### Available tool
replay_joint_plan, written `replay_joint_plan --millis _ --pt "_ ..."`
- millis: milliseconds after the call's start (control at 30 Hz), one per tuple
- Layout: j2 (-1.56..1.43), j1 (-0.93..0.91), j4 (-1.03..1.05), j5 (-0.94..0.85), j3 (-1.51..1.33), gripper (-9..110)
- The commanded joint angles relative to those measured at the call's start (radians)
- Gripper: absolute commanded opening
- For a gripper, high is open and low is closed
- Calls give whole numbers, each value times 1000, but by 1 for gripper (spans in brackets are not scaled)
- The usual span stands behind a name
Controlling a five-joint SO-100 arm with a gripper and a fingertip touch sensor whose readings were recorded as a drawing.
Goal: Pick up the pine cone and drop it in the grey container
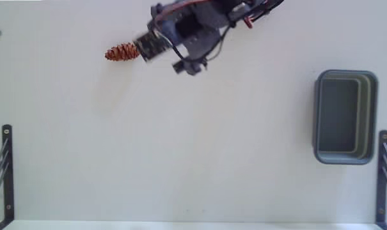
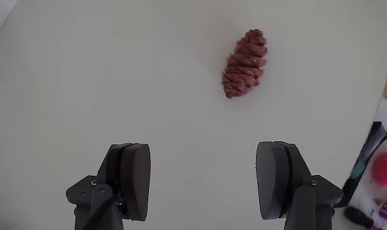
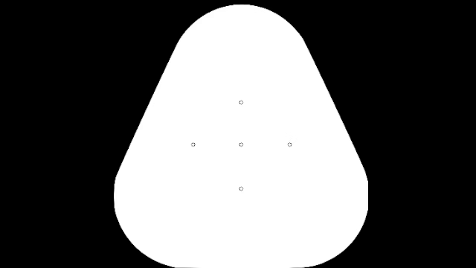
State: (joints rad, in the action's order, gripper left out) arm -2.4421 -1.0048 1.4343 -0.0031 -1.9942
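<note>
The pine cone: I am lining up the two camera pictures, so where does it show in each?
Fixed view: the pine cone lies upper left on the white table, just left of the arm's tip.
Wrist view: upper right of centre, ahead of the open gripper and nearer its right finger.
Shared landmark: the gripper, at the cone's right in the fixed view.

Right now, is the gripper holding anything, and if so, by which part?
Nothing is held. In the wrist view the gripper is open, its fingers wide apart with bare table between them, and the pine cone lies on the table ahead, untouched.
</note>
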Motion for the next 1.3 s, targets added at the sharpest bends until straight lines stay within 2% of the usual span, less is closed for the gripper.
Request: replay_joint_plan --millis 0,967,1267 --pt "-38 -30 -4 3 -5 110" --pt "-38 -32 -4 3 -5 110" --pt "-38 -106 -4 3 -5 110"
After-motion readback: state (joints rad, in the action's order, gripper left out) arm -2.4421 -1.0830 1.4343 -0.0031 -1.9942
